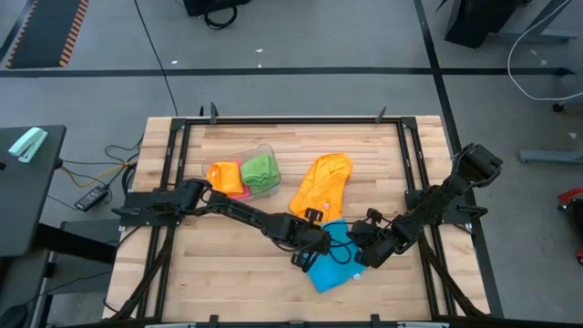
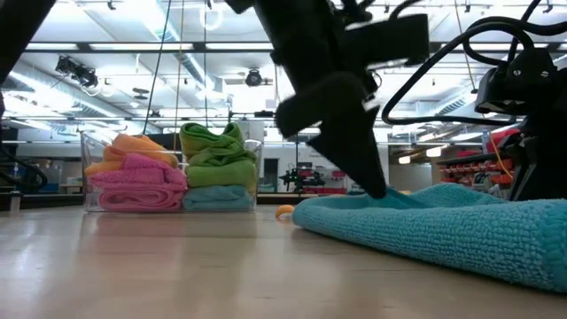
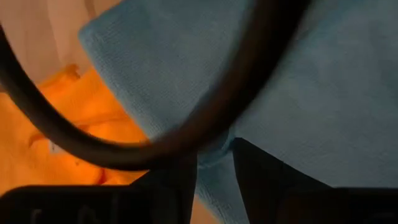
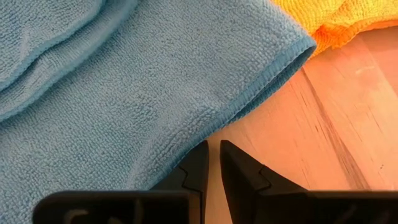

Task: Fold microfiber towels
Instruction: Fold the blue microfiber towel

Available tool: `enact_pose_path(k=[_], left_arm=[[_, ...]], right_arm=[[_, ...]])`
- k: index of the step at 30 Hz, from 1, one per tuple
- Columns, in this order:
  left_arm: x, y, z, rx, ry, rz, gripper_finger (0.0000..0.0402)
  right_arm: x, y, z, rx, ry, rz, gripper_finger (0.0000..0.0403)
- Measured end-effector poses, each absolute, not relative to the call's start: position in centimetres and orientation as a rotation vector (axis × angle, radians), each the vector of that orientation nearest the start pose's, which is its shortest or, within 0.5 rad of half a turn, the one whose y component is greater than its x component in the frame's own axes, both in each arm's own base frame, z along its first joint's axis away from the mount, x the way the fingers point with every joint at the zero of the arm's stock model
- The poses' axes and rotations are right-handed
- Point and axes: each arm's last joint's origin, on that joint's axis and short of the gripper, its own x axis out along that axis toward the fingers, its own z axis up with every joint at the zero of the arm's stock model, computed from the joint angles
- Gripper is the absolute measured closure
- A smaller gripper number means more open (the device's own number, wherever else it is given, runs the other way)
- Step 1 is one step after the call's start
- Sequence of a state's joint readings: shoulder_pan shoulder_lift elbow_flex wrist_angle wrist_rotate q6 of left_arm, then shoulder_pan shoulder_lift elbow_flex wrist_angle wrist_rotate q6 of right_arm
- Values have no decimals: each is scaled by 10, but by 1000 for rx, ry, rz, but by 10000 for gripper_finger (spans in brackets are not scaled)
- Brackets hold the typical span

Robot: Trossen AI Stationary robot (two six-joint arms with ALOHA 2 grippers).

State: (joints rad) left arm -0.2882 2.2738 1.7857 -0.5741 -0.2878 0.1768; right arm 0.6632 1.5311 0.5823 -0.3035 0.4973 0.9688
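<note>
Pinching at the soft, light blue towel [image 1: 330, 262], the left gripper [image 1: 310, 244] seems narrowed on its edge; right gripper [image 4: 213, 163] nearly closed at the towel's edge.

Sky-blue towel [image 1: 332, 260]; orange towel [image 1: 322, 183]; pink, green, orange folded towels [image 2: 173, 168]; pale wood table [image 1: 237, 273]

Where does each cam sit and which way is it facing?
High: overhead, straight down on the table; both arms, tub, orange towel, blue towel.
Low: table height, level toward the room; left tool on the blue towel, tub behind.
Left wrist: past its own fingers; blue over orange.
Right wrist: past its fingers; blue towel edge, wood.
Shared: blue towel in all four.
</note>
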Motion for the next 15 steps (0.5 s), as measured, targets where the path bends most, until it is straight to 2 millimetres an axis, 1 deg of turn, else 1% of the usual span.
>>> enact_pose_path(k=[2,4,6,10,15], left_arm=[[468,-128,153,485,1008,-101,290],[470,-128,142,507,1017,-112,289],[472,-128,140,520,1007,-113,290],[473,-136,144,526,969,-124,297],[465,-150,157,564,949,-156,312]], right_arm=[[190,131,115,191,974,-352,354],[190,131,115,192,973,-350,354],[190,131,115,193,971,-349,354],[190,131,115,190,969,-344,354],[191,132,115,192,967,-343,354]])
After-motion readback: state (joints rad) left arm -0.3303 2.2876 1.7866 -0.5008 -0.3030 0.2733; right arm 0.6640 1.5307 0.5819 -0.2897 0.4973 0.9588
